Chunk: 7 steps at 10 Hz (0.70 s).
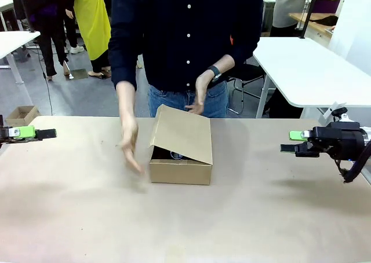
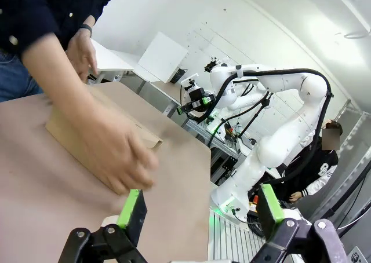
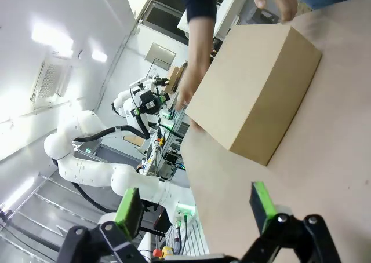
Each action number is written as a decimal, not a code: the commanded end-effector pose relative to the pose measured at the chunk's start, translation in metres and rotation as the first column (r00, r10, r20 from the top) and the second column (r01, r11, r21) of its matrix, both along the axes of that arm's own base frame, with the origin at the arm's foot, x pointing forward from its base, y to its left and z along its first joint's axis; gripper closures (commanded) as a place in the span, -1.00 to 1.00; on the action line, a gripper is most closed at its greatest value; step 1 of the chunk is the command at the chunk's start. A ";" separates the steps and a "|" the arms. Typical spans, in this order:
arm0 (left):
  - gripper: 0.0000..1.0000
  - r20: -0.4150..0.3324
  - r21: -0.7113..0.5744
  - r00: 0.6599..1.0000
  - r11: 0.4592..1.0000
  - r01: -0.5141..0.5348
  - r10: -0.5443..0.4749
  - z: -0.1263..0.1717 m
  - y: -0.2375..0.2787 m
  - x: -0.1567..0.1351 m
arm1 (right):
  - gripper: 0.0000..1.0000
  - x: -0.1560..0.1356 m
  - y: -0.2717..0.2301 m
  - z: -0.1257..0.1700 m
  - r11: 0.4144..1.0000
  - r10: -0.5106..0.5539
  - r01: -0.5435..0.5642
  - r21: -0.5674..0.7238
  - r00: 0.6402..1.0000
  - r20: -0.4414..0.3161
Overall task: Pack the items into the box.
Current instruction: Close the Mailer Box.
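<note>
We see the box (image 1: 181, 159) mid-table, well apart from our spread left pincer (image 1: 36, 134) and right pincer (image 1: 294, 142), both hovering at the table's side edges.

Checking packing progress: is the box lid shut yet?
Not fully: the box lid flap slopes down, leaving a dark gap at front.

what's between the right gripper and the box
Bare table in the front view: nothing lies between the open right gripper and the box.
</note>
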<state>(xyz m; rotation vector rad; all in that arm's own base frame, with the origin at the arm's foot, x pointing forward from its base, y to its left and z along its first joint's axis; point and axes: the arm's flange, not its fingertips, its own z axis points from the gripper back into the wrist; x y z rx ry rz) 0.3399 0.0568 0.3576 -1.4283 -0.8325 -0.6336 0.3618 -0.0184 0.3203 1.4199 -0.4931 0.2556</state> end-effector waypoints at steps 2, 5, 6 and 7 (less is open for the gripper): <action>-1.00 0.017 -0.018 1.000 1.000 -0.003 0.004 0.001 0.000 -0.001 | -1.00 0.002 0.003 0.002 1.000 -0.012 0.011 0.017 1.000 0.011; -1.00 0.017 -0.018 1.000 1.000 -0.003 0.004 0.001 0.000 -0.001 | -1.00 0.002 0.003 0.002 1.000 -0.012 0.011 0.017 1.000 0.011; -1.00 0.017 -0.018 1.000 1.000 -0.003 0.004 0.001 0.000 -0.001 | -1.00 0.002 0.003 0.002 1.000 -0.012 0.011 0.017 1.000 0.011; -1.00 0.017 -0.018 1.000 1.000 -0.003 0.004 0.001 0.000 -0.001 | -1.00 0.002 0.003 0.002 1.000 -0.012 0.011 0.017 1.000 0.011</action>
